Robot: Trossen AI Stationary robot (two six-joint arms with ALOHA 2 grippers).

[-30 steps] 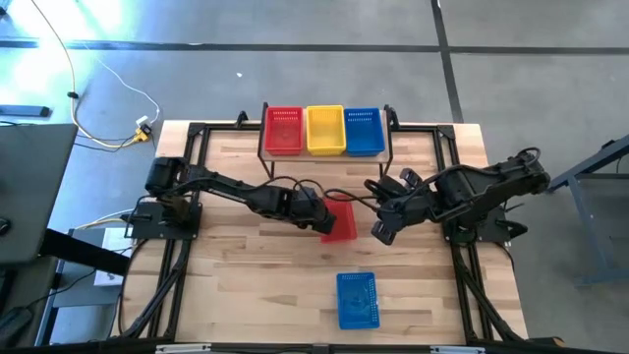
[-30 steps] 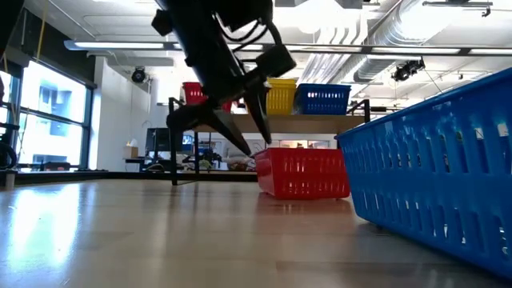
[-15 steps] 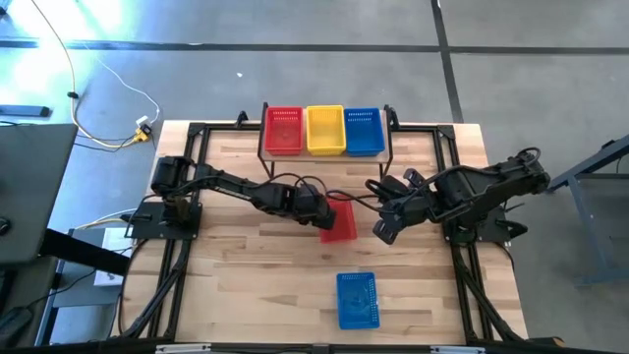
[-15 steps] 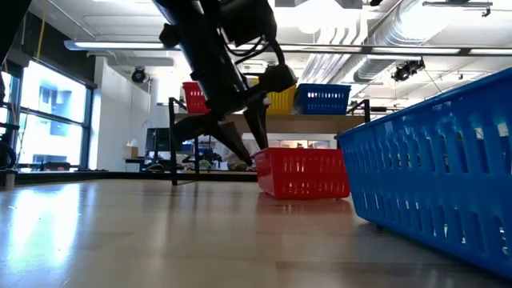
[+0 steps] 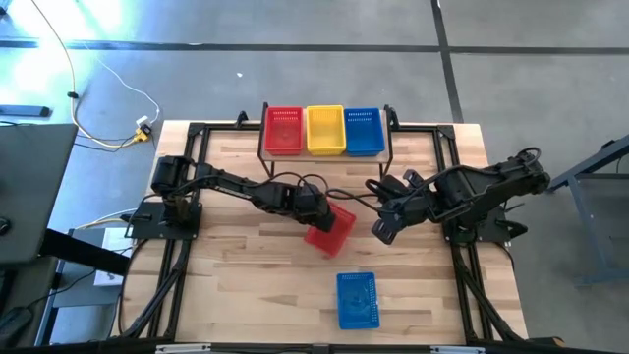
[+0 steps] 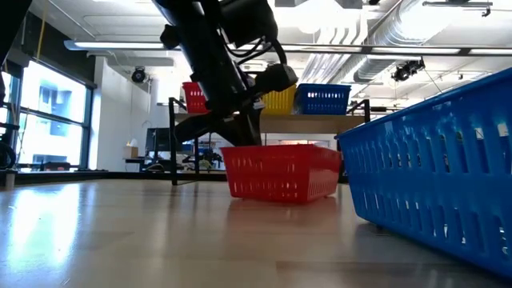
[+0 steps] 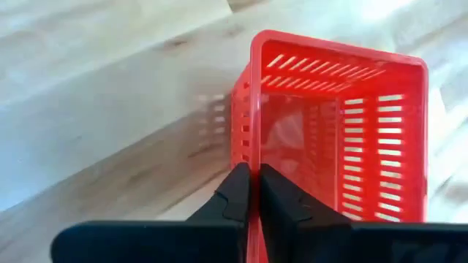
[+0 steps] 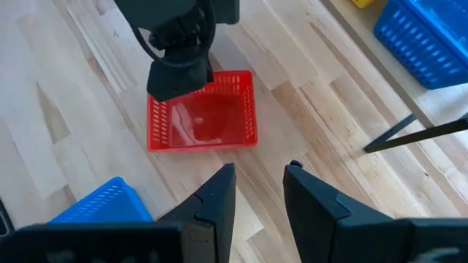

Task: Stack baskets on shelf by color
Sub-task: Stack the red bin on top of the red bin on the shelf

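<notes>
From overhead the left gripper (image 5: pixel 316 218) hides one end of the red basket (image 5: pixel 328 232), which sits skewed on the wooden tabletop (image 5: pixel 236 285) in front of the shelf (image 5: pixel 324 152); its fingers (image 7: pixel 235 197) are pressed together on that basket's rim, one inside the wall and one outside. The right gripper (image 5: pixel 378 231) hangs just beside it with fingers apart, holding nothing. A blue basket (image 5: pixel 357 299) lies nearer the table's front edge, and in the low view it is cut off at the right edge. On the shelf stand red (image 5: pixel 284 130), yellow (image 5: pixel 325 130) and blue (image 5: pixel 363 131) baskets side by side; how many are nested in each pile cannot be made out. The tabletop is pale planked wood on a black frame, over a grey concrete floor with loose cables; behind it, windows and ceiling ducts
</notes>
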